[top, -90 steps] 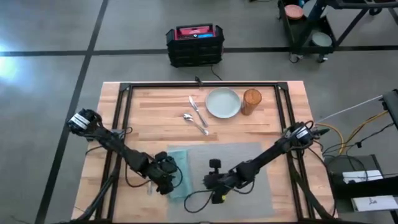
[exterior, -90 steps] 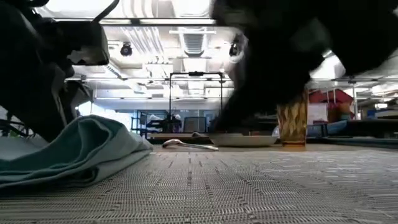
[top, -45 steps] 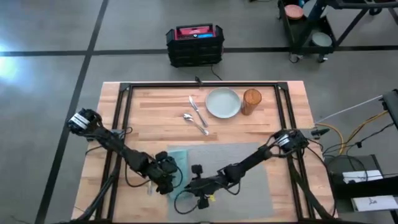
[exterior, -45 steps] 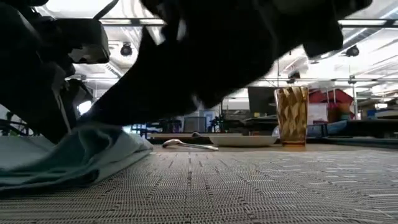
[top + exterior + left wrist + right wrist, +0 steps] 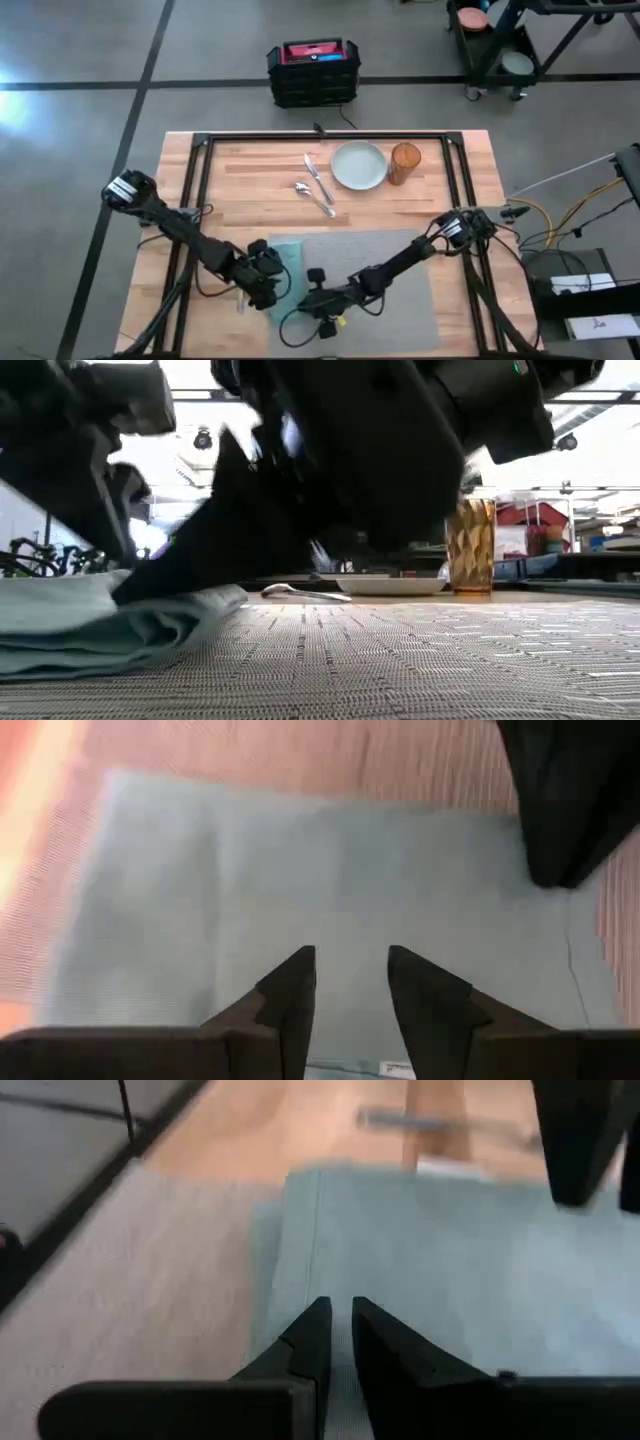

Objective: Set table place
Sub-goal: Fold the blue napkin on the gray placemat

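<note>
High view, napkin (image 5: pixel 287 268): teal cloth, lying on the left part of the grey placemat (image 5: pixel 400 262).
High view, left gripper (image 5: pixel 266 290): low over the napkin's left side.
High view, right gripper (image 5: pixel 318 298): low at the napkin's right edge, on the placemat.
High view, rest of the set: knife (image 5: pixel 313 178), spoon (image 5: pixel 314 197), plate (image 5: pixel 358 165) and amber glass (image 5: pixel 404 163) grouped at the far side, well apart from the napkin.
Low view, napkin (image 5: pixel 110 625): soft, puffed into loose folds, not flat.
Low view, arms: big dark shapes right above the cloth.
Left wrist view, fingers (image 5: pixel 290 995): parted a little, nothing between them, cloth right under.
Right wrist view, fingers (image 5: pixel 311 1338): almost together, a thin gap, holding nothing, over the cloth's edge.
How it handles: most likely light, floppy, easy to bunch up or drag.
Where to hold: probably best pinched at an edge or corner, one on each side, to pull it flat.
</note>
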{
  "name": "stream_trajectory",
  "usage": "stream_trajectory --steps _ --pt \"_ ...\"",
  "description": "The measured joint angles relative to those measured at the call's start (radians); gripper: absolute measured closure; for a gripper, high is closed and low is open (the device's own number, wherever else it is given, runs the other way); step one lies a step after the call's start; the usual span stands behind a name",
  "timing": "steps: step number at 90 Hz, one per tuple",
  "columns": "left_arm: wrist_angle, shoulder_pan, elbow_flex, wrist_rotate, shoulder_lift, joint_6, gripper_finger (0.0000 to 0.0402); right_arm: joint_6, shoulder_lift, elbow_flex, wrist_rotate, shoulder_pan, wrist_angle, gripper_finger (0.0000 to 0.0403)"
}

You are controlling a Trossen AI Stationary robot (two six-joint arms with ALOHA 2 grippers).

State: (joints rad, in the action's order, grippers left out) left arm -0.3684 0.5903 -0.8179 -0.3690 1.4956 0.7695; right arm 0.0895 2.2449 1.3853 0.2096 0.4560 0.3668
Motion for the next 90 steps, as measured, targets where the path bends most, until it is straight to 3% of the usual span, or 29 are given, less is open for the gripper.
stream_trajectory --steps 10,34,58,75,90 --pt "-0.001 -0.017 0.02 -0.045 -0.01 -0.043 0.0288 -0.024 -0.002 0.023 0.0 -0.014 -0.003 0.0371" --pt "0.011 -0.029 0.142 -0.033 -0.006 0.03 0.0288 0.023 0.002 0.013 0.004 -0.065 -0.134 0.0371" --pt "0.087 -0.029 0.188 -0.033 -0.006 0.038 0.0288 0.022 0.013 0.008 0.003 -0.069 -0.149 0.0371" --pt "0.04 -0.029 0.109 -0.037 -0.037 -0.011 0.0288 0.008 -0.023 0.053 -0.003 -0.071 -0.206 0.0371" --pt "-0.155 -0.013 -0.019 -0.037 -0.092 0.018 0.0288 -0.024 -0.146 0.085 -0.004 -0.08 -0.457 0.0371"
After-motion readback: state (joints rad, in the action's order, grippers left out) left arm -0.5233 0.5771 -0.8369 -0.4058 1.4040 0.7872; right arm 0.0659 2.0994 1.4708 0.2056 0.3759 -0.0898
